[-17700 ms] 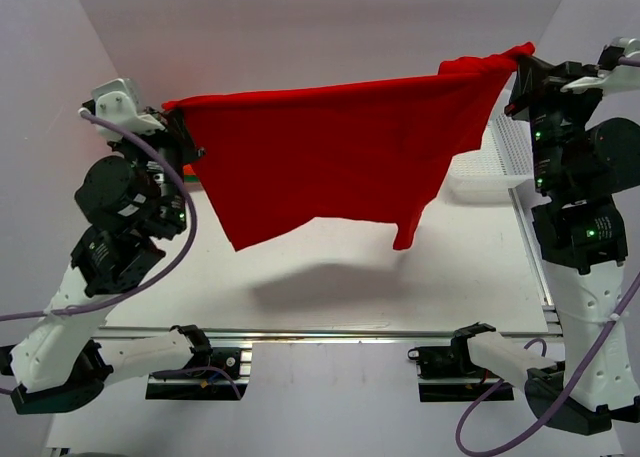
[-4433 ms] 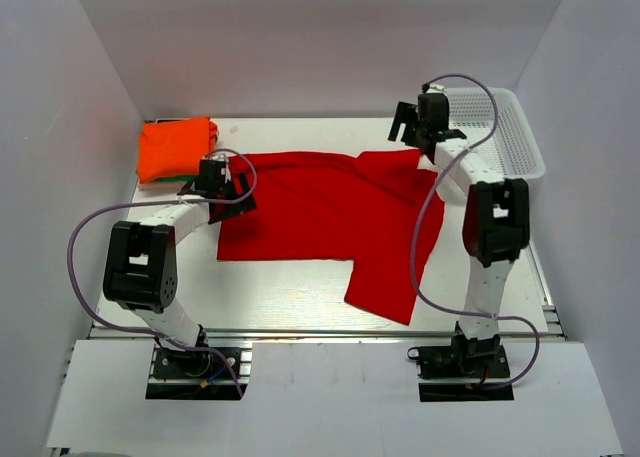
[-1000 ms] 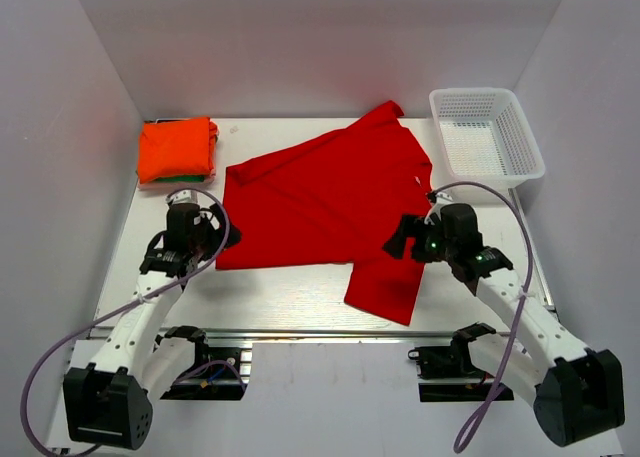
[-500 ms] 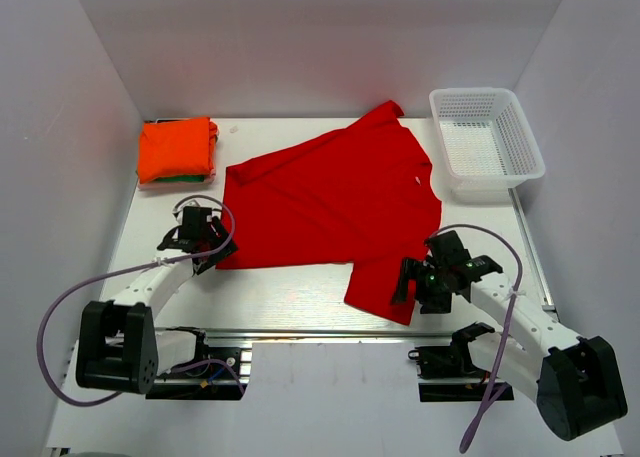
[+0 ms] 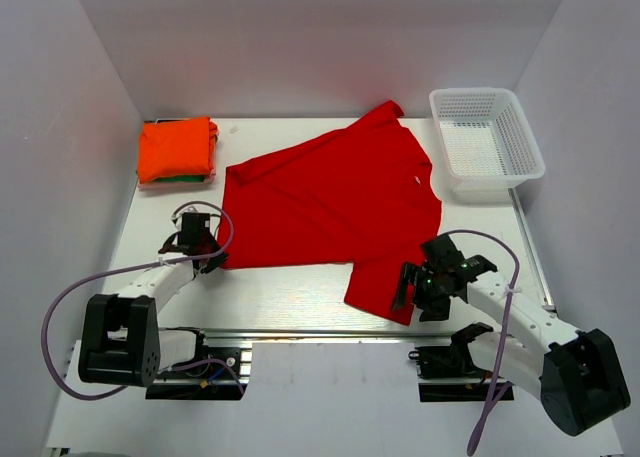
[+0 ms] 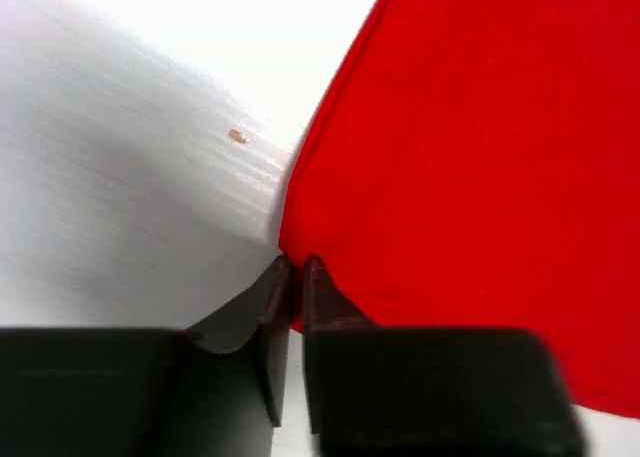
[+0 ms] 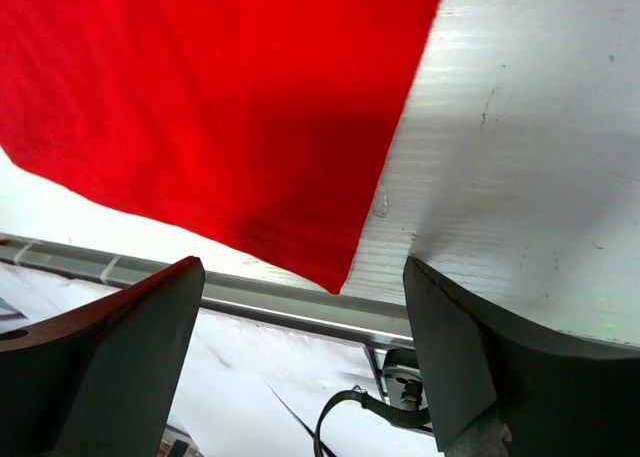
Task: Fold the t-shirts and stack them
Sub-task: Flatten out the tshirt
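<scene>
Red t-shirt (image 5: 330, 197) lies flat; left gripper (image 6: 297, 269) pinches its left near corner, right gripper (image 7: 300, 267) gapes over the near-edge flap, apparently to fold.

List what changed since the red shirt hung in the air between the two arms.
The red t-shirt came down and now lies spread on the table. Both arms came down to its near corners. The left gripper is shut on the near-left corner, and the right gripper is open around the near-right one. The folded orange and green shirts and the basket stayed put.
</scene>
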Available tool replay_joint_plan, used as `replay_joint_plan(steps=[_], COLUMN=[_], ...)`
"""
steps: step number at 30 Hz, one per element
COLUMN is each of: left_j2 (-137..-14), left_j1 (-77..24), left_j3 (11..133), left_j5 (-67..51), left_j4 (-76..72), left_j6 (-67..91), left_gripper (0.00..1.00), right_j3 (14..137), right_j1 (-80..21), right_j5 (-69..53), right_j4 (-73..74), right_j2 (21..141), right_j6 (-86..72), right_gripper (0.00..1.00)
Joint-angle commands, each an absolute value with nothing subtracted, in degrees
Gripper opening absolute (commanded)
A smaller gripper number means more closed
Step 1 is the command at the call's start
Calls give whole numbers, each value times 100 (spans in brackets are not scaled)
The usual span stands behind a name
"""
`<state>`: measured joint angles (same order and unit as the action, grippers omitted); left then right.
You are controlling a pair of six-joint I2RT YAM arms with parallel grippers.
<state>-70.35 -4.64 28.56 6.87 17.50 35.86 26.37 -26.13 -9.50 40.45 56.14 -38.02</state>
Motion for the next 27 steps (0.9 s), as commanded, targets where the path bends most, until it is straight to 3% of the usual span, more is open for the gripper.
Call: replay_joint_plan(steps=[1, 3, 15, 17, 23, 27], left_j2=[-6996, -7048, -6364, -6119, -5774, -6116], left_j1=[-439, -439, -439, -439, -554, -554], left_j3=[2637, 2637, 2576, 2575, 3338, 4146], left_j5=[475, 475, 641, 642, 992, 986], left_j4=[1749, 1906, 3665, 3665, 3762, 2982], left_j6=[3489, 3568, 4333, 4386, 4211, 3755], left_gripper=[18, 0, 0, 35, 100, 100], right_j3=[2558, 2549, 2882, 3057, 3630, 3823], right_j1=[-2707, -2742, -2804, -2795, -2813, -2883], right_j5=[-668, -581, -35, -62, -26, -158], right_j4=[3982, 3929, 3929, 3850, 3526, 2596], right_j2=[5800, 5880, 5493, 5519, 5528, 5773], right_j6=[-4060, -4139, -4342, -4061, -3306, -2945], right_gripper=[85, 85, 84, 84, 90, 90])
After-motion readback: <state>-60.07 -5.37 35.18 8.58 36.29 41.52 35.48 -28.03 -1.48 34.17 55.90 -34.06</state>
